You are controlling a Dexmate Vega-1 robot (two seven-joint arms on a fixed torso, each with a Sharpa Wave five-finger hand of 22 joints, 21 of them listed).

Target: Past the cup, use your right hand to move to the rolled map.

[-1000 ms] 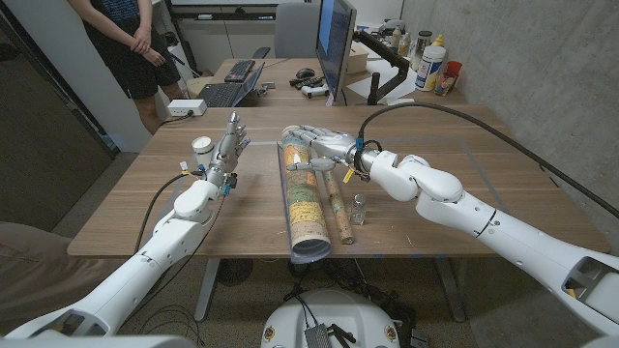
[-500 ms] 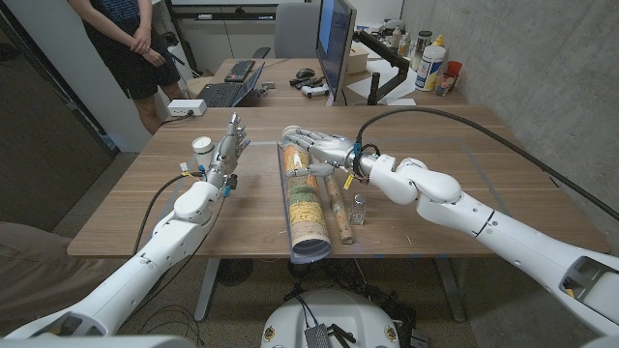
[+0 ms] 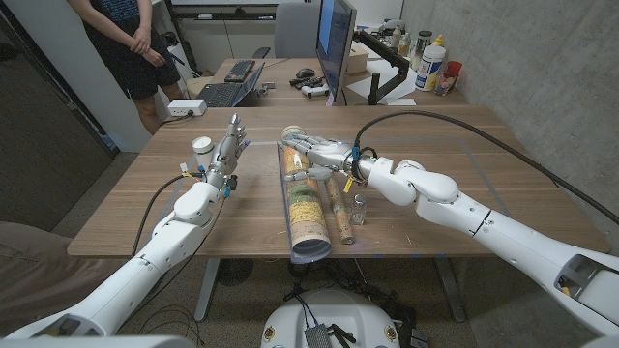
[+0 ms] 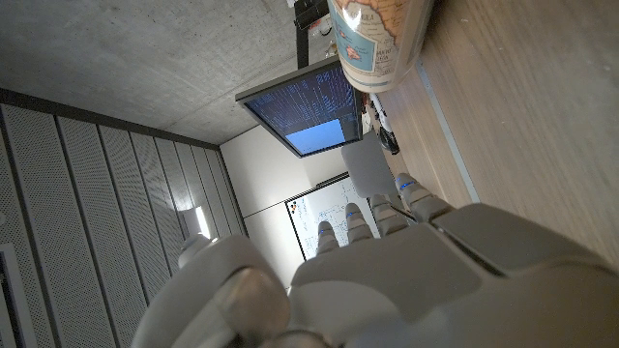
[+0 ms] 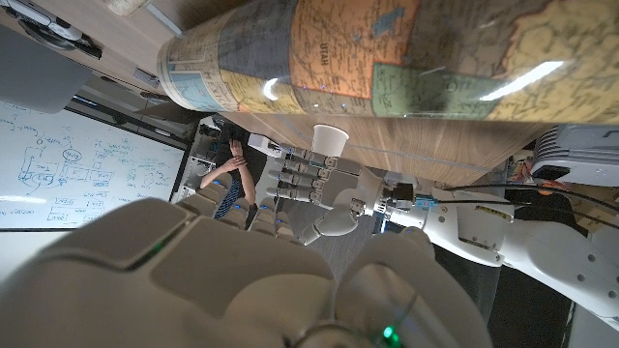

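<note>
Where the right hand [image 3: 314, 157] rests, the rolled map [image 3: 303, 205] shows coloured regions.

rolled map [image 3: 302, 198]: far end visible beyond right hand [image 3: 319, 155] | small vial [image 3: 358, 210]: contents too small to tell

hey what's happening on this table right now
A two-armed robot is working at a wooden table. Its right hand reaches over the far part of the big rolled map, fingers spread above it, not clearly gripping. A thinner roll and a small bottle lie beside the map. The left hand stands upright, holding nothing, next to a white cup. A person stands behind the table.
</note>
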